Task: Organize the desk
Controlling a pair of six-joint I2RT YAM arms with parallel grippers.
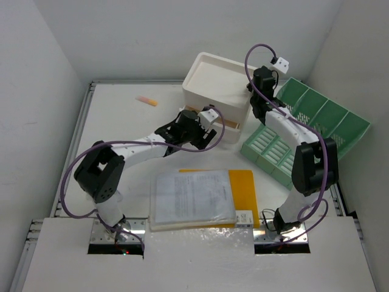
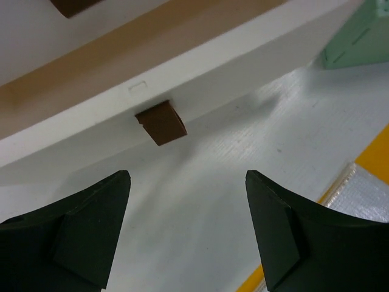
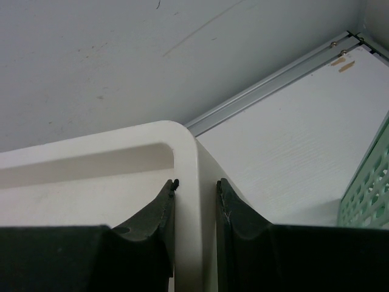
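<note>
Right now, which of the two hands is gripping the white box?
The right hand, shut on the white box at its corner wall; the left hand hangs open, holding nothing.

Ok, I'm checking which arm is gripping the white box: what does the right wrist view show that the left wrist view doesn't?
Right wrist only: the right gripper clamped across the rim of the white box, and the silver rail of the desk. Left wrist only: the left gripper open and empty, facing a brown tab on the box, plus a yellow folder. Both: the box, the green rack, the desk.
</note>
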